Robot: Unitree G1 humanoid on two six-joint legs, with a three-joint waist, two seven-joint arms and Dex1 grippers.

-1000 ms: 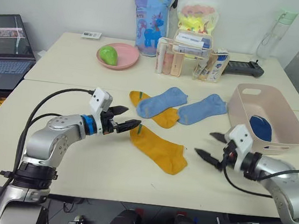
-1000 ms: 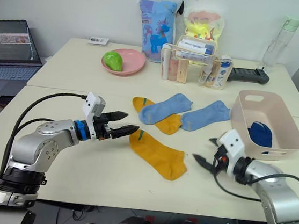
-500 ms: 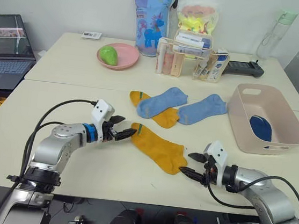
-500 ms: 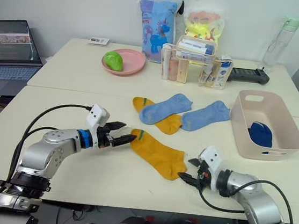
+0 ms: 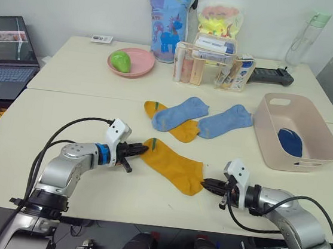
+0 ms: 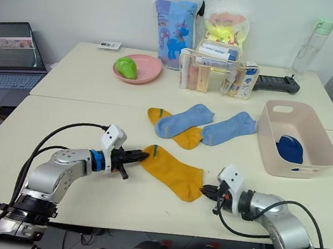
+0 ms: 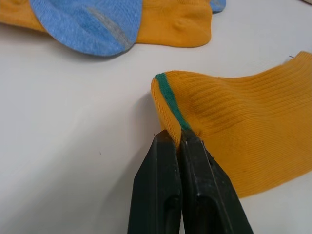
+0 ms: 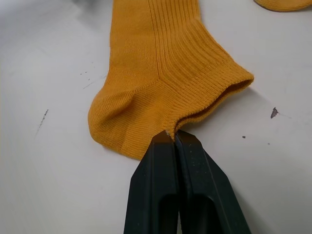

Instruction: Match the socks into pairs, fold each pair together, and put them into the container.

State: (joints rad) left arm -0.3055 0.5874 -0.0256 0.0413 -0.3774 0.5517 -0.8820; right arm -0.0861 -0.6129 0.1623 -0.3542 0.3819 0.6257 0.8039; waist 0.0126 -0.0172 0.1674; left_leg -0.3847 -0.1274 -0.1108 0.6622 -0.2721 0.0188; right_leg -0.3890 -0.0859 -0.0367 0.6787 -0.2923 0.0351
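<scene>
On the smooth cream table (image 5: 84,211), both claws, left claw (image 7: 176,139) and right claw (image 8: 174,137), pinch a ribbed mustard sock (image 5: 174,164).

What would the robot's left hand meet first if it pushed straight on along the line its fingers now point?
The left hand is shut on the nearer yellow sock at its toe end, so it would probably just push further into that sock.

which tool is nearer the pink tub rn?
Right. The right tool is shut on the cuff end of the near yellow sock, on the pink tub side. The left tool pinches that sock's toe end, farther from the tub.
</scene>
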